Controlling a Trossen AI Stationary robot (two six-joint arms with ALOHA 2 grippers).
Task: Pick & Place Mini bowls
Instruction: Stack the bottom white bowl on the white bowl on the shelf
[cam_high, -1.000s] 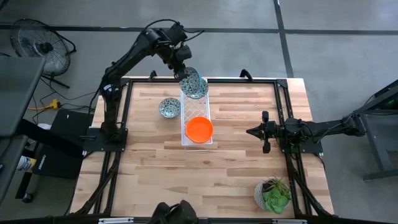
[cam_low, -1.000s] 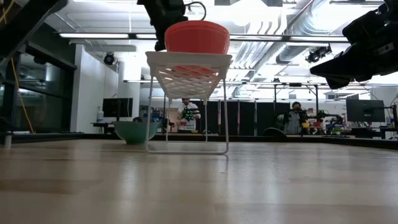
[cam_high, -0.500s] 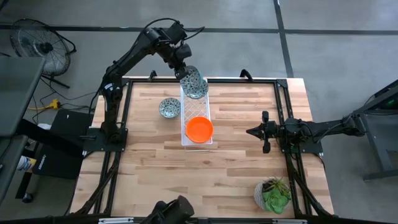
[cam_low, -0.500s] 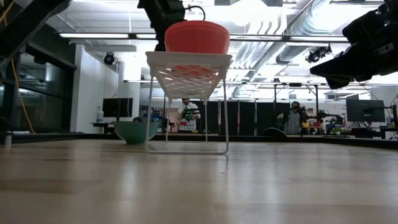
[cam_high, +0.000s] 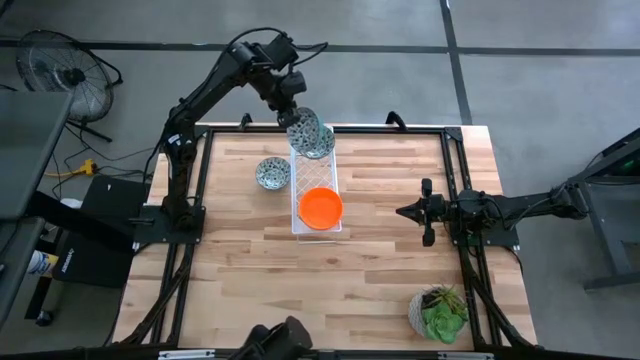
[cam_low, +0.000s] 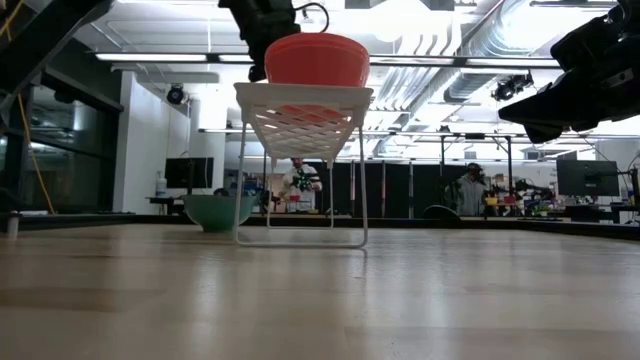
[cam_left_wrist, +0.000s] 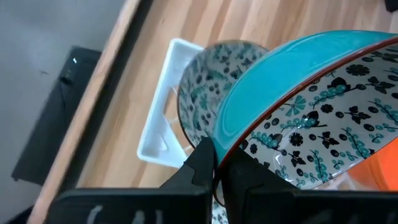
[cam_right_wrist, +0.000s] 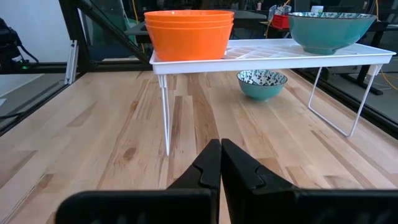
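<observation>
My left gripper (cam_high: 297, 118) is over the far end of the white lattice tray (cam_high: 314, 178), shut on a patterned mini bowl (cam_left_wrist: 298, 112) with a teal outside. Under it a second patterned bowl (cam_left_wrist: 202, 81) sits in the tray's far end. A stack of orange bowls (cam_high: 321, 207) rests on the tray's near end. A third patterned bowl (cam_high: 272, 173) stands on the table left of the tray. My right gripper (cam_high: 402, 211) hovers shut to the right of the tray, touching nothing. My left gripper pinches the held bowl by its rim (cam_left_wrist: 219, 144), which runs between the two fingers, one finger on the teal outer side and the other on the patterned inner side. The bowl is tilted above the bowl in the tray. Whether the two bowls touch, I cannot tell.
The tray stands on thin white legs (cam_right_wrist: 164, 115) above the wooden table (cam_high: 380, 270). A pale pot with a green plant (cam_high: 439, 312) sits at the near right corner. People show far off in the room (cam_low: 300, 183).
My left gripper has barely moved over the tray's far end, and the held bowl is tilted as before. The other bowls have stayed in place.
</observation>
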